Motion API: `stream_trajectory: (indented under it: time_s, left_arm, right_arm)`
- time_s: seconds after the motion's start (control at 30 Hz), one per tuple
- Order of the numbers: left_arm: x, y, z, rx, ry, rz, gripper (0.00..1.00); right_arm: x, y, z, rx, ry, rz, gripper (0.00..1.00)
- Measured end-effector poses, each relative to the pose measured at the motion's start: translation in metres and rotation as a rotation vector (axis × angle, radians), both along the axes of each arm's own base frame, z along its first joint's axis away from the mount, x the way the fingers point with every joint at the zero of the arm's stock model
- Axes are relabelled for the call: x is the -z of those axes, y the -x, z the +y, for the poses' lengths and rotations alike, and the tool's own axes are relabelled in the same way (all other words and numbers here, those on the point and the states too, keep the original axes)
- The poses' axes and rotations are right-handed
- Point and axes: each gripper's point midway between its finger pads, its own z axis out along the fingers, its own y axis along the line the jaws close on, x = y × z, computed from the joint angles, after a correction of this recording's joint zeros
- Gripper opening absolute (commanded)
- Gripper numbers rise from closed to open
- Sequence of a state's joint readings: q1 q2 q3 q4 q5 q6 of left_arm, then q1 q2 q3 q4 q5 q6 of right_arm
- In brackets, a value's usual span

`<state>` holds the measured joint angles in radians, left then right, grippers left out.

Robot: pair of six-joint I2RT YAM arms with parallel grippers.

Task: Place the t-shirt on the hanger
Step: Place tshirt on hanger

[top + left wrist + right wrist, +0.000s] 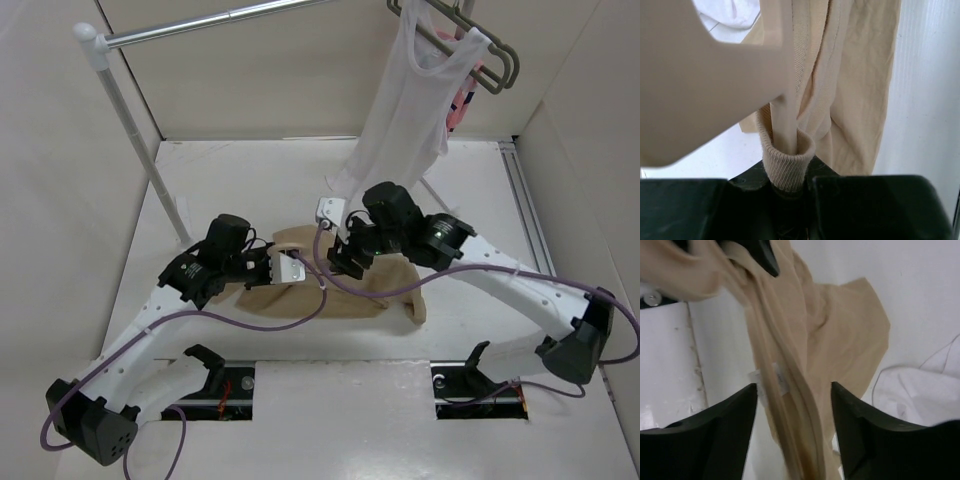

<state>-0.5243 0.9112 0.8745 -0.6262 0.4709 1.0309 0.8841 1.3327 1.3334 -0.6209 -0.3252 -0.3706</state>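
T-shirt [270, 298]: tan, lay bunched on table [250, 170] btwn arms. L gripper [790, 187] clamped on collar [787, 162], hanger [700, 75] arm threaded thru; R gripper [794, 390] jaws apart astride fabric. Risk: collar could've slid off hanger if R tugged.

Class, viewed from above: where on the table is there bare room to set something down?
Bare table at the back left, between the rack pole and the tank top, and at the back right, between the tank top and the side rail. The middle is crowded: the left hand and right hand meet over the t-shirt.
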Motion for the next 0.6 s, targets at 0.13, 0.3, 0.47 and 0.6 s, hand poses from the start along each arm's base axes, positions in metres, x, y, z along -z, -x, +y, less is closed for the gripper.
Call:
stream_trajectory:
  time_s: [0.13, 0.3, 0.47, 0.6]
  left_arm:
    - [-0.001, 0.0, 0.001, -0.01, -0.002, 0.004, 0.0]
    - [-0.007, -0.009, 0.009, -0.07, -0.009, -0.023, 0.0]
    - [-0.013, -0.006, 0.0, -0.033, 0.024, -0.039, 0.0]
    - [-0.02, -0.007, -0.011, 0.002, 0.052, -0.07, 0.0]
  right_arm:
    - [0.016, -0.017, 0.01, 0.035, 0.051, 0.011, 0.25]
    - [0.018, 0.0, 0.016, -0.037, 0.06, 0.03, 0.0]
    - [0.009, 0.008, 0.004, -0.027, 0.023, -0.006, 0.0]
    - [-0.013, 0.019, -0.015, 0.0, -0.048, -0.064, 0.0]
